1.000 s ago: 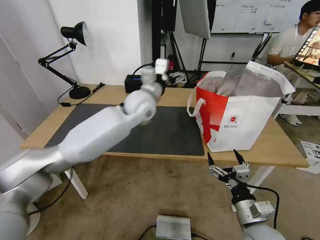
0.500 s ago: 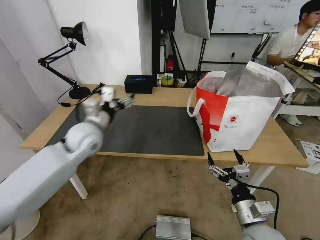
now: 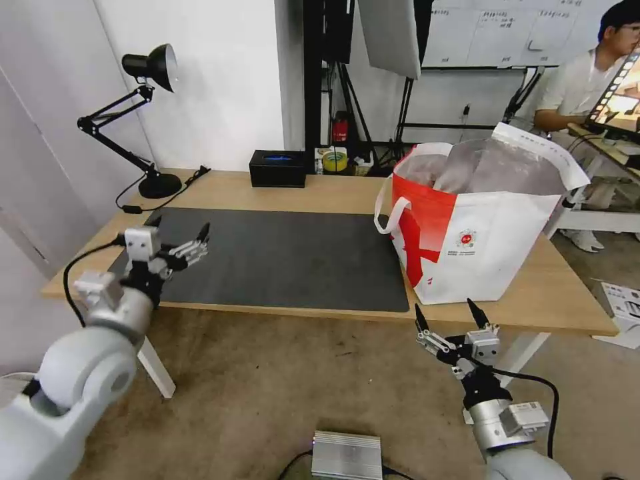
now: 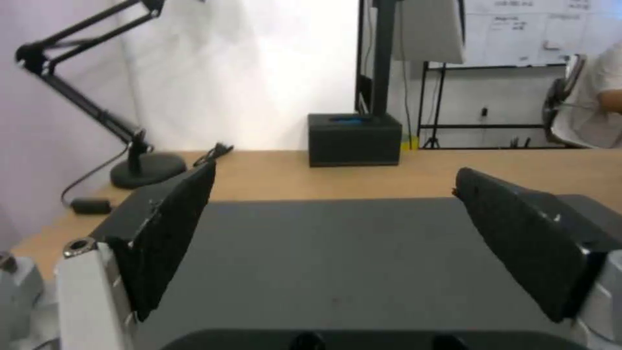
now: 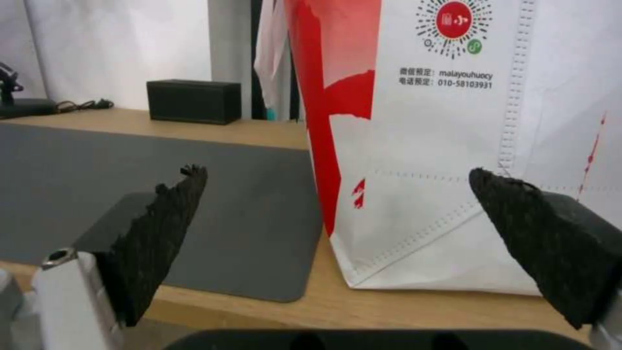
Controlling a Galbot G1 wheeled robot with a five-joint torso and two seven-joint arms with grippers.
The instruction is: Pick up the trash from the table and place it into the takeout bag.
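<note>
The takeout bag (image 3: 480, 227), white with a red panel and silver lining, stands open on the right of the table (image 3: 333, 190). No trash is in view on the table or on its dark grey mat (image 3: 300, 257). My left gripper (image 3: 180, 227) hovers open and empty over the mat's front-left corner; in the left wrist view this gripper (image 4: 336, 171) faces bare mat (image 4: 337, 253). Just short of the table's front edge and a little above table height, in front of the bag, my right gripper (image 3: 445, 308) stands open. The right wrist view has that gripper (image 5: 337, 172) facing the bag (image 5: 440, 146).
A black desk lamp (image 3: 150, 67) stands at the table's back left, with a black box (image 3: 278, 168) at the back middle. A silver box (image 3: 347, 455) lies on the floor in front. A person sits at another desk at back right.
My left arm has swung from the back middle of the table, near the bag, leftward and down to the mat's front-left corner. The right arm has not moved.
</note>
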